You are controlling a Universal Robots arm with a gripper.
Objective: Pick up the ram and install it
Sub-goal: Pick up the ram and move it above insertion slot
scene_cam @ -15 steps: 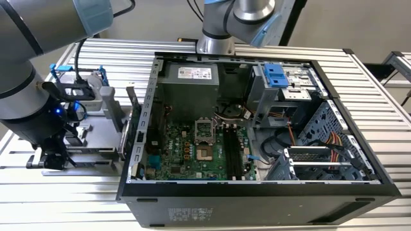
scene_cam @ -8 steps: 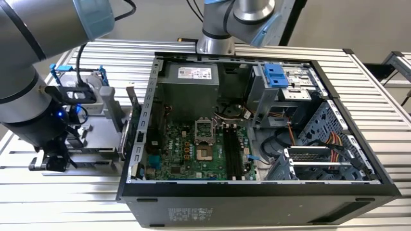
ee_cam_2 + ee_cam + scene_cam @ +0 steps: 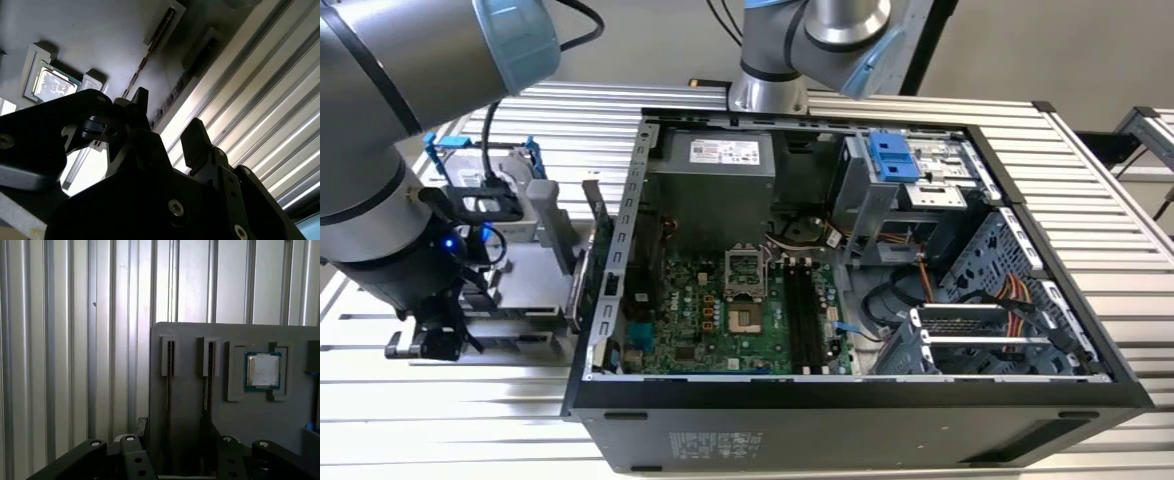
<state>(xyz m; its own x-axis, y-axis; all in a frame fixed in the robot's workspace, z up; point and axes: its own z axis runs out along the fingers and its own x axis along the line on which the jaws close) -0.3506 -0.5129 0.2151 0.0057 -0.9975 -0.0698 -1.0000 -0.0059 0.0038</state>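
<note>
Fingers (image 3: 195, 142) of your gripper (image 3: 167, 112) stand apart, nothing clamped between them. Ram (image 3: 143, 62): on edge in a slot of the gray holder (image 3: 190, 340), just past the fingertips, with no contact you can see. Silver processor (image 3: 262, 370) lies in a recess of the same holder, beside the slots. Exterior view: gripper low over the holder at that view's left, on the ribbed metal table (image 3: 454, 430). Open computer case (image 3: 854, 410) sits beside it, motherboard (image 3: 720, 320) exposed.
</note>
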